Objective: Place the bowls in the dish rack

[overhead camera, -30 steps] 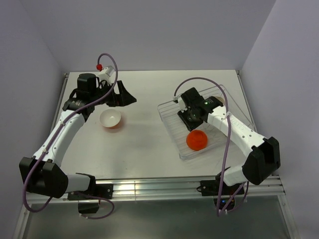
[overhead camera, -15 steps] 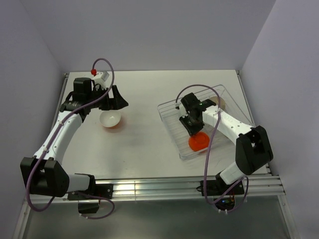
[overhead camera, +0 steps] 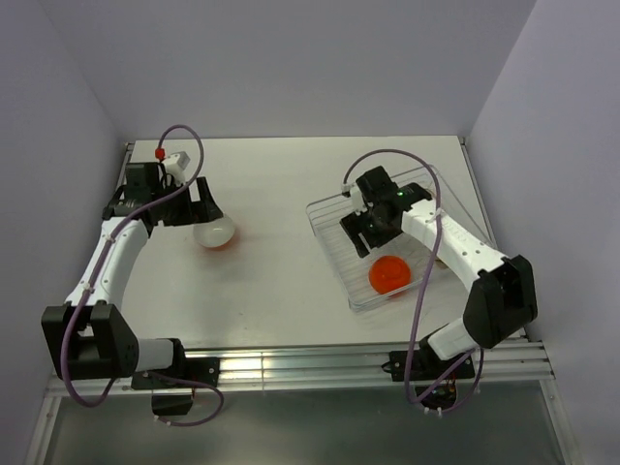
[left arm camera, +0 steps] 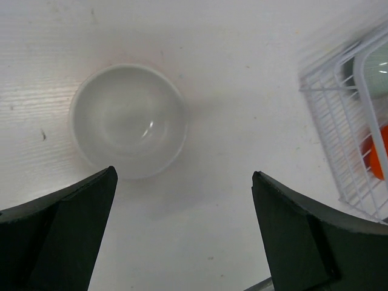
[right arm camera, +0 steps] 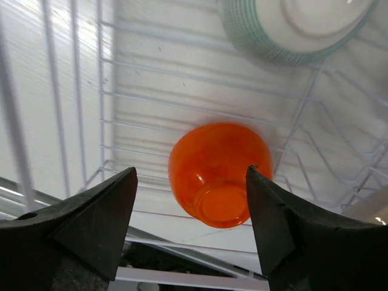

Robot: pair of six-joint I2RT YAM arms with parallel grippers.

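Tabletop of flat white board carries everything, with the two arms reaching out over it from the near edge. Next in size is the clear rectangular dish rack with thin white wires across its base, which sits on the right half of the table, set at a slant.

Over the rack hangs the right gripper, pointing down into it. Its two black fingers stand partly apart and hold nothing. In the right wrist view the small round orange bowl of glossy translucent plastic lies on the rack's wires between the two fingers and below them, tipped so that its foot ring faces the camera. The right finger's inner edge meets the bowl's outline there, and whether they touch cannot be told. From above, this bowl sits in the near part of the rack, just in front of the gripper.

At the left, the left gripper hovers well above the table with its fingers spread wide and empty. The small round bowl, orange-red outside and white inside, stands upright on the bare table, well apart from the rack. In the left wrist view it lies ahead of the fingertips, nearer the left finger, untouched.

A pale mint green ribbed bowl lies bottom-up in the rack beyond the orange one.
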